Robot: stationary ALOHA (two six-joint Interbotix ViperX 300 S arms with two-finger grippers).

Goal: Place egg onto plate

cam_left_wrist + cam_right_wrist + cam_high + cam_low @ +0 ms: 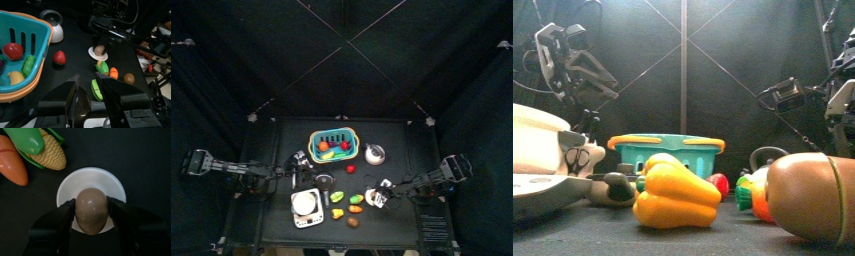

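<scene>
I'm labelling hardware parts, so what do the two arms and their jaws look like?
Both arms are black, jointed segments with dark cables looping along them. The left gripper has two flat, glossy black jaws. The right gripper has matching black jaws with broad, rounded faces. No markings are legible.

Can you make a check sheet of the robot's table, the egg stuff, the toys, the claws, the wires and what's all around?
Surface: black table, no spills seen.
Job's things: brown egg held over white plate.
Clutter: teal basket with toy food; corn; carrot; yellow pepper; red strawberry.
Grippers: right gripper shut on egg; left gripper open, empty.
Cables: some hang along the arms.
Surroundings: black curtains.
</scene>
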